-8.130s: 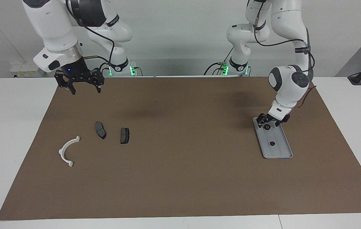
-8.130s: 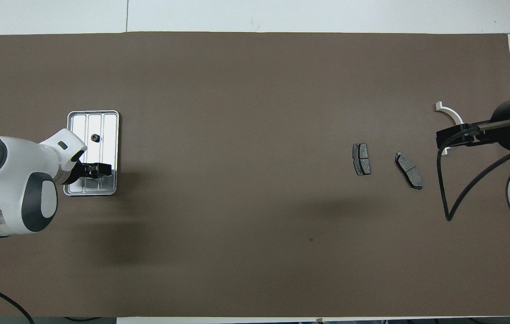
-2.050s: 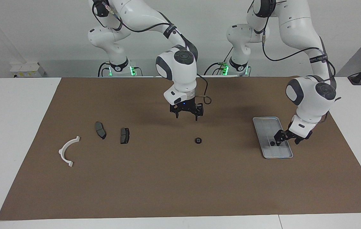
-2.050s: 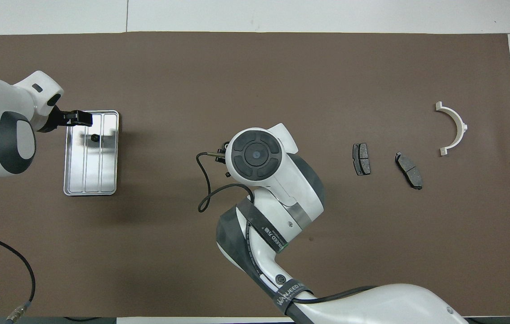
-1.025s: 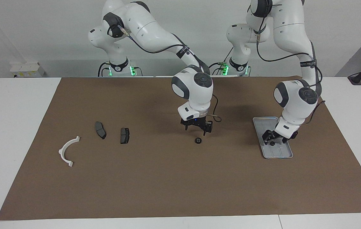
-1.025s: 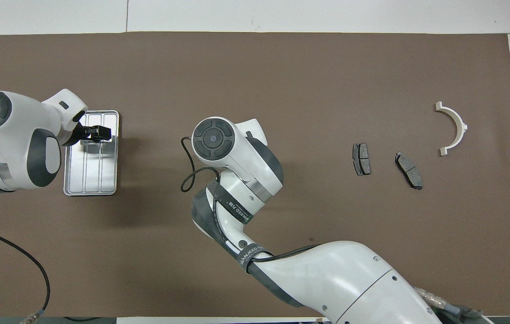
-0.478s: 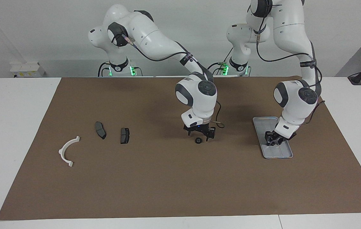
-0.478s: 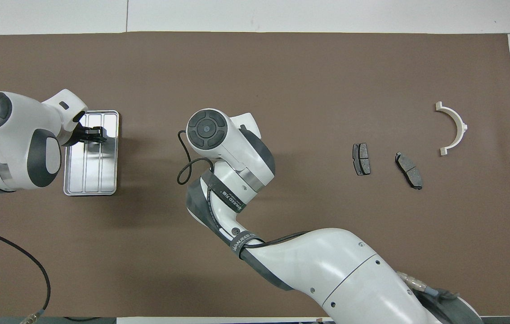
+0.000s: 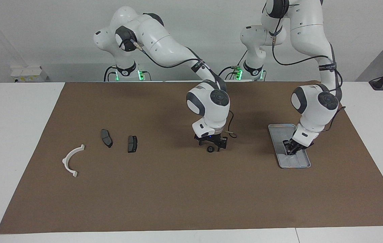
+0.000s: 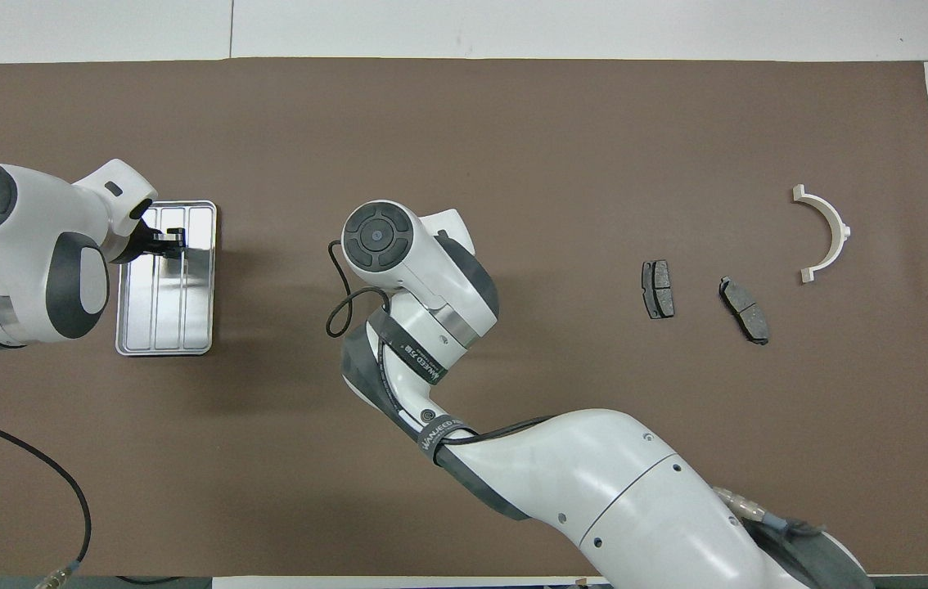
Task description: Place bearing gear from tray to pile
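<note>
Bearing gear (image 9: 209,149): small dark ring, flat on brown mat (image 9: 178,195), mid bench (image 9: 16,135), well apart from tray (image 9: 279,130) and pile (image 9: 106,138). Looks hard, light, may roll or slip; best pinched across outer rim.
Right gripper (image 9: 210,145): low over gear, jaws wide, one each side.
Left gripper (image 9: 291,149): down in tray; grip, cannot tell.
Mat flat, lots of room toward pile.
</note>
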You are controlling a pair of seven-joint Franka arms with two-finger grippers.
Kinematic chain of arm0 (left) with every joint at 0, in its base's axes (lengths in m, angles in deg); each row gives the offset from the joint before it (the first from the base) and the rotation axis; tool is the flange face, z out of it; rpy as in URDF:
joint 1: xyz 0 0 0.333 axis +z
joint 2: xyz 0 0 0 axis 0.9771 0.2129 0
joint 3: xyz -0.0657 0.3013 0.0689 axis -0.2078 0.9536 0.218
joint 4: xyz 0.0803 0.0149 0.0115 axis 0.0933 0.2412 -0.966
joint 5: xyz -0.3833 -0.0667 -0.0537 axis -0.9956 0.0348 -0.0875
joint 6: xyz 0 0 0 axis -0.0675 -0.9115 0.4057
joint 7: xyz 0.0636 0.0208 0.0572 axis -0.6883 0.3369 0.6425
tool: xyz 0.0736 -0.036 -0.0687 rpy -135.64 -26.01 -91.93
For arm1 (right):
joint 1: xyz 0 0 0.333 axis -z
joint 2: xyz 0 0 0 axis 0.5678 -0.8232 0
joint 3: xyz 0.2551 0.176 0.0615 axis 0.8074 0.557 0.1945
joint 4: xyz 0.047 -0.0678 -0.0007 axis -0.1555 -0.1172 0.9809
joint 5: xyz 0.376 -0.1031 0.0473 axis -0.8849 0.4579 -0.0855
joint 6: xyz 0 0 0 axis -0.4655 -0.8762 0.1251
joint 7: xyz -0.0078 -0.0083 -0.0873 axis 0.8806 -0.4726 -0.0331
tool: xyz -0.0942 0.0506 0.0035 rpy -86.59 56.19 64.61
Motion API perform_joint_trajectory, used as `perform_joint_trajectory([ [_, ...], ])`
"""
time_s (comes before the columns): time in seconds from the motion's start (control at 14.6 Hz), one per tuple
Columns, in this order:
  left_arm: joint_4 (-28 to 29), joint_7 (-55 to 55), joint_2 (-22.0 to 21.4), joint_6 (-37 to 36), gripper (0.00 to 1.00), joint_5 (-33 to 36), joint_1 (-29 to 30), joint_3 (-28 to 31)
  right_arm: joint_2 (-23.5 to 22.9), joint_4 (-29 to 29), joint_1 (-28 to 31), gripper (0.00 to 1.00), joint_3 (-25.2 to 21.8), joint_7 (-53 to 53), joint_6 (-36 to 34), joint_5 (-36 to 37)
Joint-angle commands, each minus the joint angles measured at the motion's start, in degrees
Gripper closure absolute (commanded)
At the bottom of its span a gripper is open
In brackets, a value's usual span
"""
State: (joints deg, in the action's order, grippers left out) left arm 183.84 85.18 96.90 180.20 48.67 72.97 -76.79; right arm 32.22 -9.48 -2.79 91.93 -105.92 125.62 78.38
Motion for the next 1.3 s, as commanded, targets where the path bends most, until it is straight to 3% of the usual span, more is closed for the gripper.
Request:
perform_joint_trajectory([
  [0.0,-10.6,-0.1,-0.3,-11.0,1.00,-3.3,1.3,0.0,-1.1,2.0,0.0,0.17,0.1,-1.9,-1.0,0.9],
  [0.27,-8.8,6.5,-0.1,-3.0,1.00,-4.4,0.2,0.1,-1.2,2.2,0.4,0.40,0.1,-2.0,-1.1,0.9],
  [0.61,-8.6,36.1,0.7,1.4,1.00,-4.1,-2.5,0.2,-1.3,2.2,0.5,0.65,0.1,-2.0,-1.1,0.8],
  [0.75,-8.6,44.7,1.0,2.4,1.00,-3.6,-2.4,0.3,-1.3,2.2,0.6,0.86,0.2,-2.0,-1.0,0.8],
  [0.82,-8.1,40.7,0.8,1.6,1.00,-0.1,-2.3,0.2,-1.3,2.2,0.6,0.98,0.2,-2.0,-1.0,0.8],
  [0.89,-5.9,28.3,0.0,-0.4,1.00,5.4,-1.9,0.1,-1.3,2.2,0.6,1.00,0.2,-1.9,-1.0,0.8],
  [1.02,-4.0,11.7,-1.5,-2.7,1.00,5.8,-1.3,0.0,-1.2,2.2,0.8,1.00,0.1,-1.8,-1.3,0.9],
  [1.09,-4.1,16.1,-1.4,-1.9,1.00,4.6,-1.7,0.0,-0.9,2.3,1.1,1.00,0.0,-1.5,-1.7,0.9],
  [1.23,-4.6,39.9,-0.5,6.1,1.00,-2.4,-3.3,0.0,0.4,2.3,2.5,1.00,0.2,-0.6,-3.9,0.9],
])
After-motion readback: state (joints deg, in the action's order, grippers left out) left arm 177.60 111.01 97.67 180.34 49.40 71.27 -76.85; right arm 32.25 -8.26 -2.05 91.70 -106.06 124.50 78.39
